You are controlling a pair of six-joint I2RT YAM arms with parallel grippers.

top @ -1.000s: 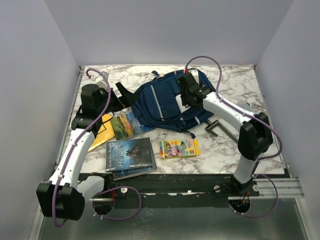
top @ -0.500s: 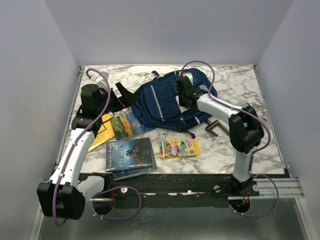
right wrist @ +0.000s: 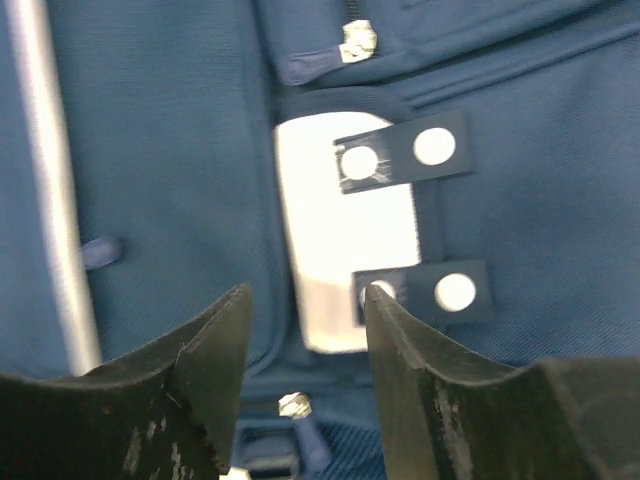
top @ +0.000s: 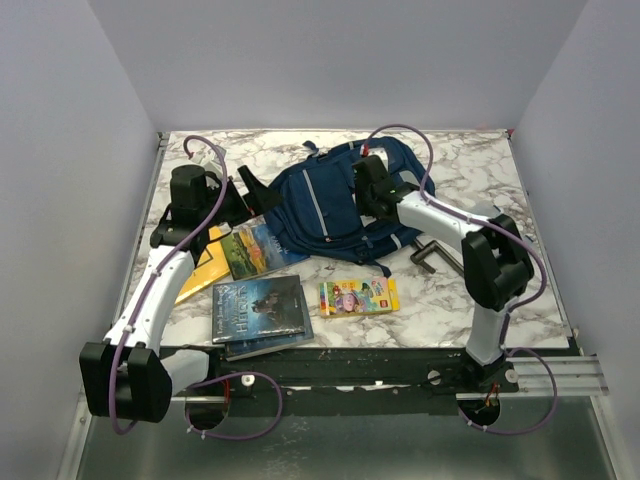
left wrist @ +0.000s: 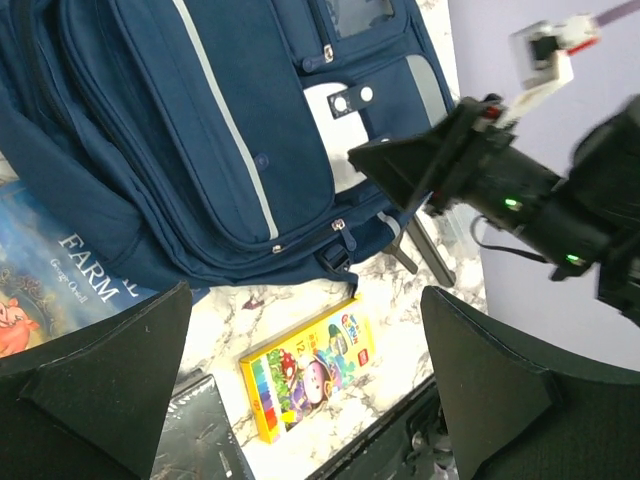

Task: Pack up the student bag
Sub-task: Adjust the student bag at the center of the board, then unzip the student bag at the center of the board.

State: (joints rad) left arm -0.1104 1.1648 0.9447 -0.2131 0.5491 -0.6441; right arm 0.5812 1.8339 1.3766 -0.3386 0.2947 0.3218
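Note:
The student bag (top: 320,205) is a navy backpack with grey stripes, lying flat at the back centre of the marble table. My right gripper (top: 366,186) hovers low over the bag's front. In the right wrist view its jaws (right wrist: 305,300) stand apart with nothing between them, above a white patch (right wrist: 345,220) and a zipper pull (right wrist: 293,405). My left gripper (top: 246,192) is open beside the bag's left edge. In the left wrist view it (left wrist: 305,292) looks across the bag (left wrist: 190,130) toward the right arm.
A yellow crayon box (top: 358,296) lies in front of the bag, also seen from the left wrist (left wrist: 310,375). Books lie at the left: a dark one (top: 260,308), a farm book (top: 255,248) and a yellow one (top: 205,265). A black clamp (top: 440,255) sits at the right.
The right arm has folded in and its gripper has shifted left over the bag's front. The left gripper has edged right, toward the bag.

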